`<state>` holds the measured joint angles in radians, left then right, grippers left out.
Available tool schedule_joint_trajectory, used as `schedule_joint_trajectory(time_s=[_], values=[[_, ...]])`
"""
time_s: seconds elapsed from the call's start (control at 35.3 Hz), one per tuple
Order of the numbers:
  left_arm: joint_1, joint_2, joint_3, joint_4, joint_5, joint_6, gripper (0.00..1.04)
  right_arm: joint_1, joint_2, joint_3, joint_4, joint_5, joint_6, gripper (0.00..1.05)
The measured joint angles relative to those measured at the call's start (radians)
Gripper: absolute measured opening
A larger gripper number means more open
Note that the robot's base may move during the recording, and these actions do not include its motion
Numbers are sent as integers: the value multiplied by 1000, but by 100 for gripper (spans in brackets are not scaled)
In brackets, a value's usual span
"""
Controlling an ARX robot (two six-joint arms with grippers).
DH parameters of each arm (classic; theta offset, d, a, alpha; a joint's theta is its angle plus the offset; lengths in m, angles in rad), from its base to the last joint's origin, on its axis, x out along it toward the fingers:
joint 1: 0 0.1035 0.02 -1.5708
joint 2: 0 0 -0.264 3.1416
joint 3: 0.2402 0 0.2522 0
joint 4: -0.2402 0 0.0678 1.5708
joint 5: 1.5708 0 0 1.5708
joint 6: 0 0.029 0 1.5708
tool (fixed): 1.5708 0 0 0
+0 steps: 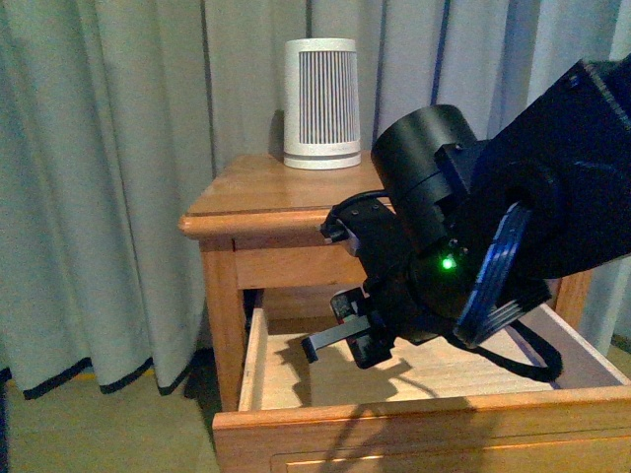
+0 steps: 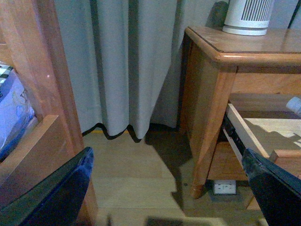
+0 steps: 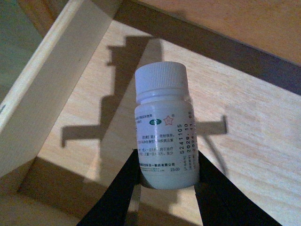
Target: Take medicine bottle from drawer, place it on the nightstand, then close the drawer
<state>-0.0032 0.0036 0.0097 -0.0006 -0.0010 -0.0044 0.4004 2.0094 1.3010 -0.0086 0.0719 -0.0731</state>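
Observation:
The medicine bottle (image 3: 164, 127), white with a white cap and a printed pale label, is held by its base between my right gripper's (image 3: 167, 176) black fingers (image 3: 122, 188), a little above the drawer's pale wooden floor (image 3: 249, 136) and near its side wall (image 3: 51, 84). In the front view the right gripper (image 1: 345, 340) hangs inside the pulled-out upper drawer (image 1: 424, 424) of the nightstand (image 1: 266, 187); the bottle is partly visible there. My left gripper (image 2: 167, 160) is open and empty, low over the floor, left of the nightstand (image 2: 244, 52) and the open drawer (image 2: 263, 132).
A large white ribbed device (image 1: 321, 103) stands at the back of the nightstand top. Grey curtains (image 1: 99, 197) hang behind. A wooden frame with a blue-white package (image 2: 11, 113) is close by the left gripper. A socket (image 2: 224, 187) sits under the nightstand.

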Motion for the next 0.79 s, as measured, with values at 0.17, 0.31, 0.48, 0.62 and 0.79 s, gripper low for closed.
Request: schedule_joint_trajectory(time_s=[0.17, 0.31, 0.48, 0.62, 0.79], values=[[0, 0, 0, 0, 0, 0, 98, 6, -121, -90, -8, -48, 23, 29], [0, 0, 0, 0, 0, 0, 98, -5, -293, -143, -34, -95, 46, 29], [0, 0, 0, 0, 0, 0, 98, -82, -458, -126, -80, -122, 56, 29], [0, 0, 0, 0, 0, 0, 98, -178, -422, 16, -80, -99, 37, 29], [0, 0, 0, 0, 0, 0, 98, -254, -285, 174, -90, -48, 27, 29]])
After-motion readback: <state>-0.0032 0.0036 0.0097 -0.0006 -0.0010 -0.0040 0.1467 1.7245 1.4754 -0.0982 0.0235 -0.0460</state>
